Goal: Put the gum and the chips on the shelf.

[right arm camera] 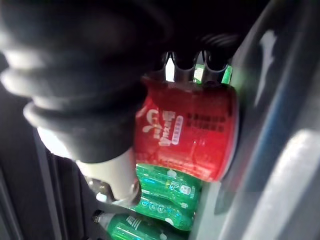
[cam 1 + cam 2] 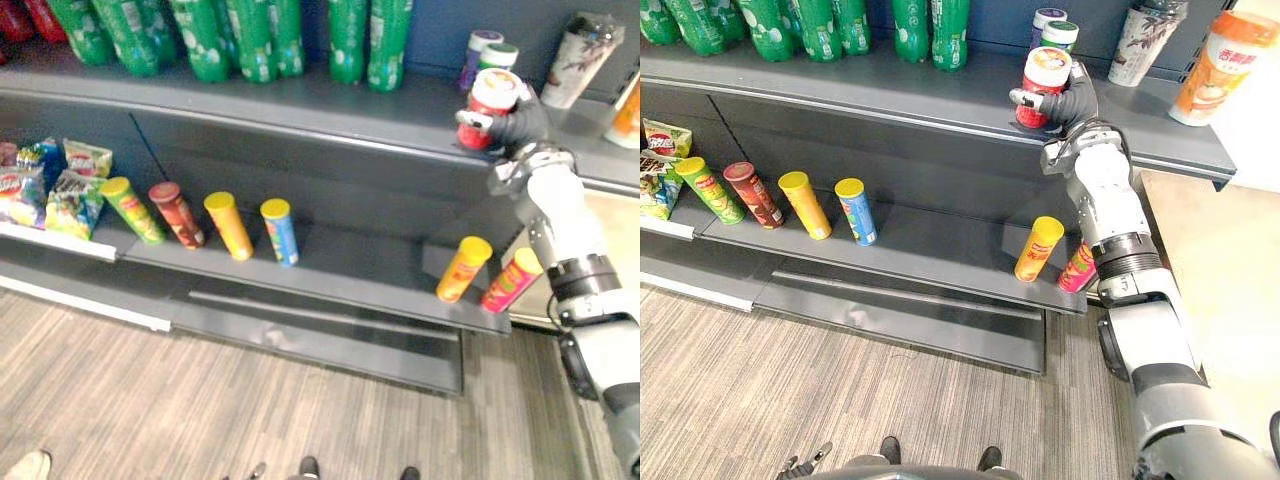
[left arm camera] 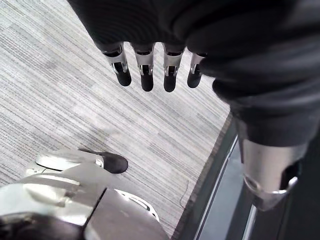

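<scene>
My right hand [image 2: 522, 125] is shut on a red gum jar [image 2: 492, 105] with a white lid, held upright at the front of the upper shelf [image 2: 300, 100]. In the right wrist view my fingers wrap the red gum jar [image 1: 195, 135]. Whether its base rests on the shelf, I cannot tell. Several chip tubes stand tilted on the lower shelf [image 2: 350, 265]: a green tube [image 2: 130, 208], a brown tube [image 2: 176, 213], a yellow tube [image 2: 228, 225], a blue tube [image 2: 280, 230], an orange tube [image 2: 463, 268] and a pink tube [image 2: 511, 279]. My left hand [image 3: 146, 62] hangs open over the floor.
Green bottles [image 2: 250, 40] line the back of the upper shelf. Two more lidded jars [image 2: 490, 50] stand just behind the red one, with tall cups [image 2: 580, 60] to their right. Snack bags [image 2: 50, 185] fill the lower shelf's left end. A person's shoe [image 2: 25, 465] shows at the floor's near left.
</scene>
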